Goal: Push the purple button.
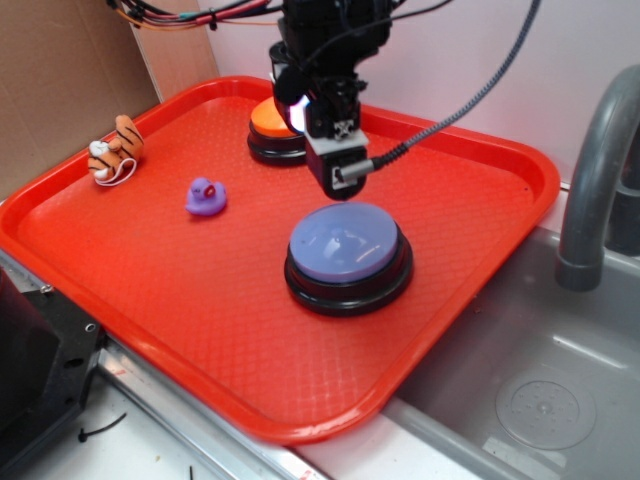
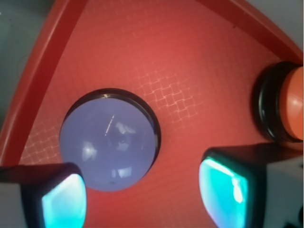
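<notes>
The purple button [image 1: 347, 245] is a large lavender dome on a black round base, sitting on the red tray [image 1: 180, 300] right of centre. My gripper [image 1: 338, 190] hangs just above the button's far edge, apart from it. From the wrist camera the purple button [image 2: 108, 138] lies ahead and to the left. My gripper [image 2: 145, 197] is open there, its teal pads [image 2: 225, 190] wide apart. Only the dome's near edge and bare tray show between them.
An orange-topped button [image 1: 275, 130] stands behind the gripper; the wrist camera shows that orange-topped button [image 2: 285, 102] at its right edge. A small purple duck [image 1: 205, 197] and a tiger toy [image 1: 115, 150] sit on the tray's left. A grey sink [image 1: 540, 390] and faucet [image 1: 595, 170] lie right.
</notes>
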You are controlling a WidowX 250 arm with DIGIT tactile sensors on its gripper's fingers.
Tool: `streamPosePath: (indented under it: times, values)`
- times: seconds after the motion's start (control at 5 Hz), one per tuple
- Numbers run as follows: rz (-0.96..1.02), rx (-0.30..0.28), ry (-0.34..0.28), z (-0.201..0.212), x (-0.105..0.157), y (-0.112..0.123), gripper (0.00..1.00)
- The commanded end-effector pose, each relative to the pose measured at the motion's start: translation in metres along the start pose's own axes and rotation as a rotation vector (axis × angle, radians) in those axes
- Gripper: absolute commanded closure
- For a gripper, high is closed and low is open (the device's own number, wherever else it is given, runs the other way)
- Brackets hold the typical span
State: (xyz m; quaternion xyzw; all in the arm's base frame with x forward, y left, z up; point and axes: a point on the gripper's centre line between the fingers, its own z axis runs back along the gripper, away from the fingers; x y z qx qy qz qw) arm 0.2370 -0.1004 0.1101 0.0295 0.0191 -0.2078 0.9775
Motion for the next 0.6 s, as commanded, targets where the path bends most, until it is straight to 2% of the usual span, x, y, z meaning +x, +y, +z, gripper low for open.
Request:
streamPosePath:
  times: [0.0,0.2,0.4]
  values:
    - [0.002,0.007,-0.110,0.042,0.002,-0.009,0.00]
    - [0.012,0.016,-0.117,0.052,-0.001,-0.010,0.00]
    - [0.009,0.036,-0.091,0.073,-0.010,-0.011,0.00]
